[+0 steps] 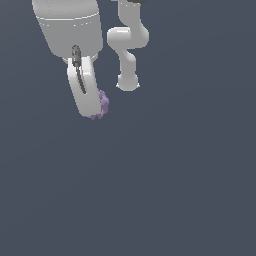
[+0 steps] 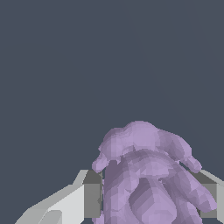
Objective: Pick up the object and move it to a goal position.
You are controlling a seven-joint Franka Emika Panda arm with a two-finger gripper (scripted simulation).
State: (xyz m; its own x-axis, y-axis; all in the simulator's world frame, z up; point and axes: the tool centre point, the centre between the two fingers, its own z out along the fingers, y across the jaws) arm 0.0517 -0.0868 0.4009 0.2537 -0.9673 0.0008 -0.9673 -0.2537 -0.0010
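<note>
Filling the near part of the wrist view, one object (image 2: 146, 175), a pale-purple lumpy ball with a bumpy surface, sits between two fingers (image 2: 89, 194) of the gripper (image 2: 151, 197). Going from left to right in that picture, there is first a white finger with a grey pad, then the object pressed against that pad, then the second grey pad at the far edge, also touching the object. Both pads meet the lumps on opposite sides, so the fingers are clenched on the object, which bulges out past their tips. Counted over both views, there is one object, one gripper with two fingers, and one arm. In the exterior view, from left to right, the wide white wrist housing (image 1: 67, 27) comes first, with a dark cable (image 1: 76, 60) running down its front. Below it hangs the gripper (image 1: 92, 107), seen side-on as a single white finger. The object (image 1: 102, 105) peeks out at the finger's lower end, on the exterior view's right of it, touching it. Farther to the exterior view's right stands the white arm (image 1: 128, 45), bent, with its base (image 1: 127, 82) resting on the flat grey ground (image 1: 175, 175). Whether the object is clear of the ground cannot be told from either view.
</note>
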